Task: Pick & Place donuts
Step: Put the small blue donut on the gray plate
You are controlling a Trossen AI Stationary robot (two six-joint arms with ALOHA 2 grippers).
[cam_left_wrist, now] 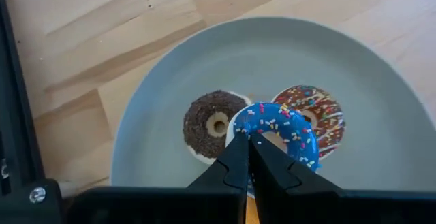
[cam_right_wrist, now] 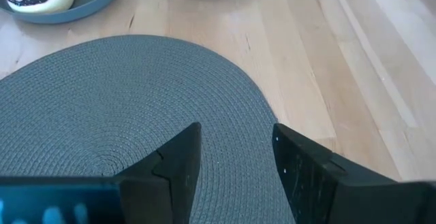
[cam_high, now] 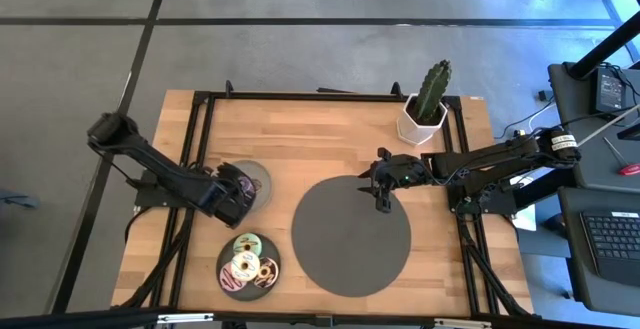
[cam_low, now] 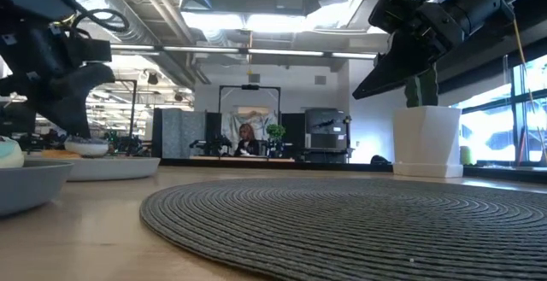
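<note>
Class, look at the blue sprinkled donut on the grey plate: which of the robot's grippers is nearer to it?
Left. The left gripper is directly over the blue sprinkled donut on its grey plate, fingers pinched at its rim. The right gripper hangs open above the dark round mat, well away.

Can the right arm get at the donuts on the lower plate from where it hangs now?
Probably yes. The right gripper hangs open over the dark round mat, and only bare mat and table lie between it and the donuts on their plate. Reach length is uncertain.
</note>
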